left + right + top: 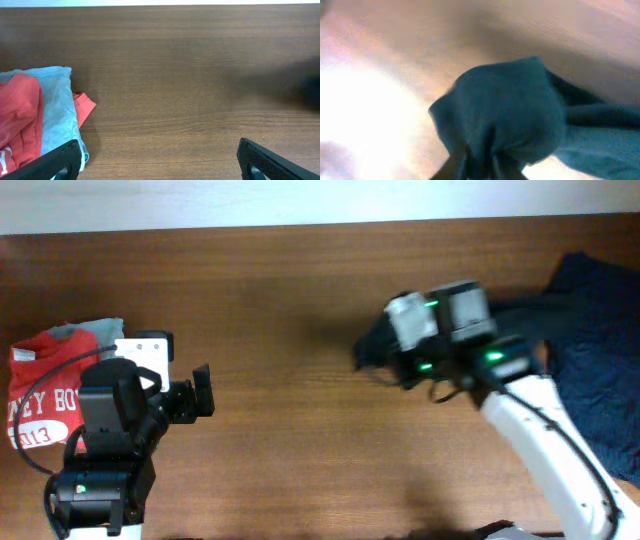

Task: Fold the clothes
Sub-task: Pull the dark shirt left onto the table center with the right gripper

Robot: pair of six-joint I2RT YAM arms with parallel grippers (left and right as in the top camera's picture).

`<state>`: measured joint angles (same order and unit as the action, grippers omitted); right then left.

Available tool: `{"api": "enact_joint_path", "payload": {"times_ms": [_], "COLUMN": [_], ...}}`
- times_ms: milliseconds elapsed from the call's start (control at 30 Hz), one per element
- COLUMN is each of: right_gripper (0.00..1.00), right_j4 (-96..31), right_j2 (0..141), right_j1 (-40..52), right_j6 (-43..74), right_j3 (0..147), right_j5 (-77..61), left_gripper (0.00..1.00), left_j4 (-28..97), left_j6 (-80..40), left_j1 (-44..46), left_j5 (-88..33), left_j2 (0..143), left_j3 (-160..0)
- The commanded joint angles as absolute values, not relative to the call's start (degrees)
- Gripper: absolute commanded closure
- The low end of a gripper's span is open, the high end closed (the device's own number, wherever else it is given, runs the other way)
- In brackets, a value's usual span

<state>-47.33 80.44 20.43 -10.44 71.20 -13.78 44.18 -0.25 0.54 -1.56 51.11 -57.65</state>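
Observation:
A dark navy garment [600, 370] lies heaped at the right edge of the wooden table. My right gripper [375, 352] is shut on a bunched part of another dark garment and holds it over the table's middle. In the right wrist view the dark fabric [505, 120] bulges out from between my fingers [485, 167], blurred. A red lettered garment [40, 385] lies folded with a grey one [95, 332] at the left edge. My left gripper [195, 395] is open and empty beside them; its fingers [160, 162] frame bare table, the red and grey clothes [35, 115] at its left.
The wooden table [280, 310] runs to a pale wall along the far edge. The right arm [540, 440] stretches from the front right across to the table's middle.

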Motion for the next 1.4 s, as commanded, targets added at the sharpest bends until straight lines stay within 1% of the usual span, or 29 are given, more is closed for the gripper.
{"api": "enact_joint_path", "payload": {"times_ms": [0,67,100,133,233,433,533,667,700,1000,1133,1167,1267,1367], "right_gripper": [0.57,0.56,0.56,0.55,0.54,0.52,0.49,0.42,0.42,0.4,0.36,0.33,0.31,0.26], "right_j4": [-45.28,-44.25,-43.59,-43.24,-43.57,-49.43,-54.22,-56.29,-56.97,-59.72,-60.14,-60.55,-61.39,-62.06], "right_j2": [83.44,84.01,84.01,83.5,81.41,74.19,69.56,66.17,65.32,64.58,64.31,63.86,62.94,62.13], "right_j1": [26.55,28.01,28.18,27.64,25.41,22.04,22.11,22.09,22.09,22.09,21.76,20.58,16.71,11.0], "right_j6": [-13.04,-12.34,-9.89,-5.67,-1.41,-0.54,-0.54,-0.51,-0.51,4.6,8.56,9.96,11.53,11.46], "right_j3": [71.29,71.29,71.29,71.5,71.79,71.92,71.92,71.92,71.92,71.92,71.94,71.96,71.96,71.96], "right_j5": [-6.13,-2.7,0.23,4.97,8.86,8.4,8.4,8.36,8.19,8.21,8.23,8.23,8.16,7.18], "left_gripper": [0.01,0.01,0.01,0.01,0.01,0.01,0.01,0.01,0.01,0.01,0.01,0.01,0.01,0.01], "left_j4": [44.18,44.16,44.14,44.05,43.72,43.07,43.07,43.07,43.09,43.11,43.18,43.16,43.16,43.48], "left_j6": [-0.82,-0.82,-0.82,-0.82,-0.82,-0.82,-0.82,-0.82,-0.82,-0.82,-0.84,-0.82,-0.84,-0.82], "left_j1": [0.71,0.71,0.71,0.71,0.71,0.71,0.71,0.71,0.71,0.71,0.71,0.71,0.75,0.75], "left_j5": [-2.17,-2.15,-2.17,-2.17,-2.17,-2.15,-2.17,-2.2,-2.2,-2.2,-2.79,-4.23,-6.81,-7.79], "left_j2": [51.05,51.05,51.05,51.07,51.05,51.07,51.37,52.25,52.66,53.3,53.28,53.28,53.3,53.28], "left_j3": [-58.78,-58.78,-58.78,-58.78,-58.78,-58.78,-58.78,-58.78,-58.78,-58.78,-58.78,-58.78,-58.78,-58.78]}}
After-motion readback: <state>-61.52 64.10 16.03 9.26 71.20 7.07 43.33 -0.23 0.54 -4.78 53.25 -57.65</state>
